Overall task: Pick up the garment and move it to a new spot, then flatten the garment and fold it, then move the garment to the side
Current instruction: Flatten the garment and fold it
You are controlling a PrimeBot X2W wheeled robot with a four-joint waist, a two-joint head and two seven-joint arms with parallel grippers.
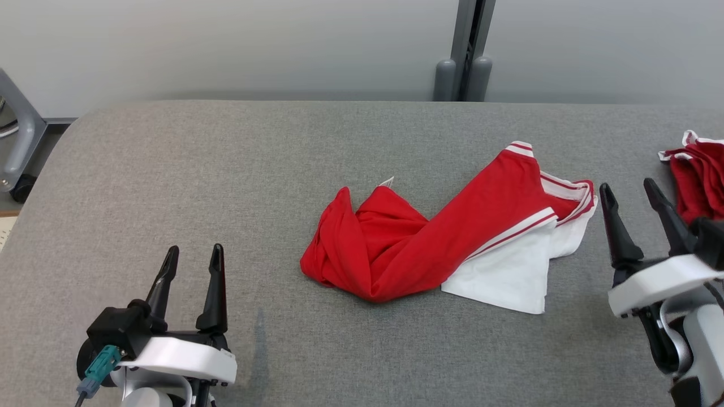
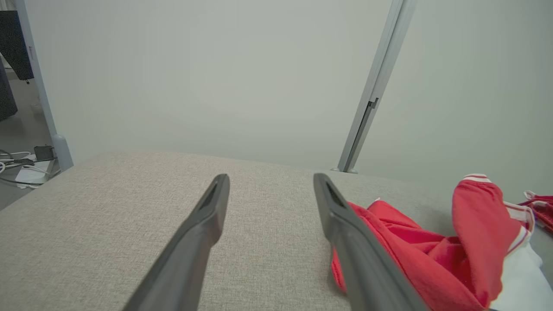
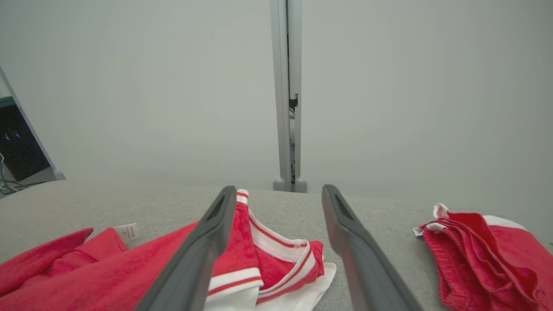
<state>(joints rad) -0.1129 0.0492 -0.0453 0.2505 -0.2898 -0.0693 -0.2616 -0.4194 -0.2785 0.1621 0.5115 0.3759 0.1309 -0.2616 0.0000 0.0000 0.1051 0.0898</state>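
So, we've got the grey padded table with the red-and-white garment lying bunched and twisted around its middle. A second red garment is heaped at the right edge, well apart. Our left gripper hovers near the front left, fingers spread wide with nothing in them. Our right gripper sits just right of the garment, also wide and empty. Looks to us like flattening is the job now. We'd grab two far-apart edges, say the striped cuff and the red bunch on the left, pinch one layer only, and pull outward, staying low. The small white label hints where the neck is.
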